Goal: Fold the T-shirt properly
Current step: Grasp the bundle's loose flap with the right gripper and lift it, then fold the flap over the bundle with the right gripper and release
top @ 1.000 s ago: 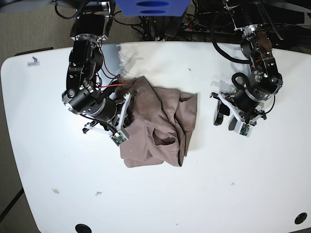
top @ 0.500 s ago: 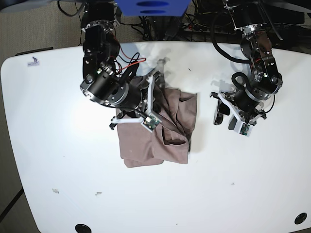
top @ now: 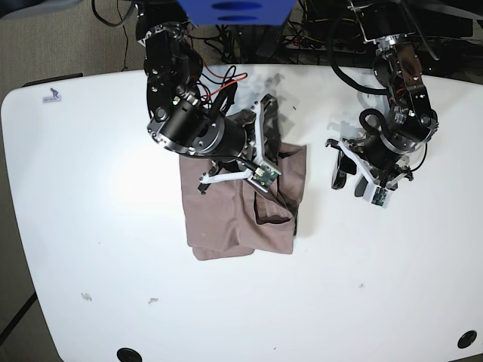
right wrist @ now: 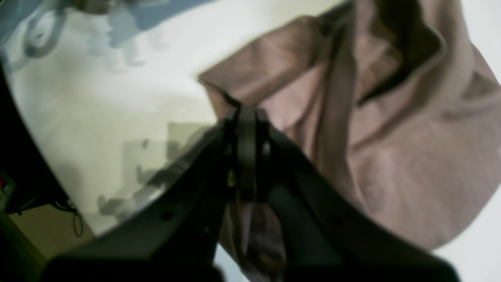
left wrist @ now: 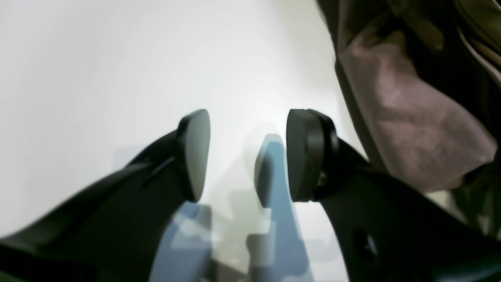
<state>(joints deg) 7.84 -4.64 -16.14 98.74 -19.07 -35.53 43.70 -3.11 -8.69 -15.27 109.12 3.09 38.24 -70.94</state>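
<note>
- Carrying a pinched fold of the T-shirt [top: 234,219] across its own body is, by your base view, the step in hand. The right gripper [top: 266,128] hangs over the upper right part of the garment; the left gripper [top: 341,175] sits on bare table [top: 98,226], just beside the shirt's right edge, holding nothing. The shirt lies mid-table as a rough rectangle, with a rumpled ridge down its right side.
- Judgement: lay the carried layer down so its edge meets the far edge squarely, and let go only once the cloth lies flat, otherwise that ridge will stay bunched.
- Left wrist view: the pads [left wrist: 193,152] stand apart with only glossy white tabletop between them. Taupe cloth [left wrist: 411,125] hangs at the right of the frame, clear of the jaws.
- Right wrist view: the right gripper [right wrist: 246,133] has its jaws pressed together on a thin edge of the T-shirt [right wrist: 411,156]. A strip of fabric shows below the fingertips. The picture is blurred, so you cannot tell how many layers are caught.
- Material: thin, soft, matte fabric with no print, lightly wrinkled, and with deep dark folds. Expect it to sag and drag, not hold a crease.
</note>
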